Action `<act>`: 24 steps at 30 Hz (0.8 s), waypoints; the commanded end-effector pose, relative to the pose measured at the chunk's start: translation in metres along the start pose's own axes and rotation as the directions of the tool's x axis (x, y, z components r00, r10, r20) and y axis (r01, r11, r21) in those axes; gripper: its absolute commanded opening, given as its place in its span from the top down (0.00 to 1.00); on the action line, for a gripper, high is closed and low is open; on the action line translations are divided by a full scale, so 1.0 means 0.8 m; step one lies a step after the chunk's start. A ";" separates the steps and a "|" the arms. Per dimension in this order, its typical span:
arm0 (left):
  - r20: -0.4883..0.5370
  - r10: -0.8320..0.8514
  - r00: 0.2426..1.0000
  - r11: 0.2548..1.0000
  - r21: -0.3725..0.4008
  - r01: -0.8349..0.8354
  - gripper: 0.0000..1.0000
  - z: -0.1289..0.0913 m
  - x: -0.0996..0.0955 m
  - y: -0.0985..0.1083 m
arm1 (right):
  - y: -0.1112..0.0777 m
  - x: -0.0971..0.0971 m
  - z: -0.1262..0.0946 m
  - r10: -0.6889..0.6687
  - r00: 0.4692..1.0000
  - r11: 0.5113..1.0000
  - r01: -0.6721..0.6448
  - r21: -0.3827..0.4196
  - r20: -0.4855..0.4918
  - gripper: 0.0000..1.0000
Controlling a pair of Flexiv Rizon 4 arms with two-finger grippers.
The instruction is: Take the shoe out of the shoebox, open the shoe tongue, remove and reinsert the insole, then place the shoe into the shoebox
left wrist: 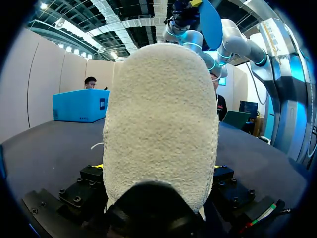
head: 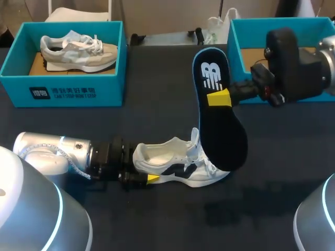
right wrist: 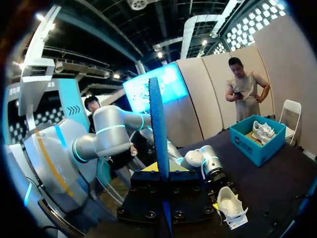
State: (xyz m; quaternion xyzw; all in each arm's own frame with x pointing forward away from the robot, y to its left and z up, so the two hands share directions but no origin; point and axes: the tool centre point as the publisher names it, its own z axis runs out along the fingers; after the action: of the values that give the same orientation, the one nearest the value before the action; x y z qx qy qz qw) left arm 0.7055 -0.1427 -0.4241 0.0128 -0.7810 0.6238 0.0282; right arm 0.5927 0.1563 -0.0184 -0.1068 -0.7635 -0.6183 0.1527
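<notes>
Pinching the insole (head: 222, 125) in the right gripper (head: 220, 98), stretching 12 to 5 o'clock over the shoe (head: 180, 163); squeezing its 9 o'clock heel in the left gripper (head: 144, 168).

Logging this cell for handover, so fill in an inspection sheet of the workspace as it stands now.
Surface: dark table, flat.
Job's things: white shoe on the table; insole out of it, held up, its lower end near the shoe's front; right shoebox, inside partly hidden.
Clutter: left shoebox with a second shoe inside.
Pincers: left pincer shut on the white shoe's heel; right pincer shut on the insole.
Cables: nothing seen on the table.
Surroundings: nobody reaches over the table.
</notes>
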 end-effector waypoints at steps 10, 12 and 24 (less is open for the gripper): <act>0.002 0.000 1.000 1.000 0.001 0.000 1.00 0.000 -0.001 0.005 | -0.001 0.039 -0.040 0.088 0.993 0.988 -0.077 -0.136 0.077 1.00; 0.002 0.000 1.000 1.000 0.001 0.000 1.00 0.000 -0.001 0.005 | 0.001 0.042 -0.041 0.092 0.993 0.986 -0.081 -0.145 0.073 1.00; 0.002 0.000 1.000 1.000 0.001 0.000 1.00 0.000 -0.001 0.005 | 0.004 0.036 -0.027 0.117 0.992 0.983 -0.108 -0.150 0.047 1.00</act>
State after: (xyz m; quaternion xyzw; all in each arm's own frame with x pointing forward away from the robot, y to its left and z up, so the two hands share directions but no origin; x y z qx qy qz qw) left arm 0.7056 -0.1428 -0.4242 0.0128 -0.7809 0.6239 0.0282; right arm 0.5732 0.1305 0.0029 -0.1733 -0.7159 -0.6565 0.1629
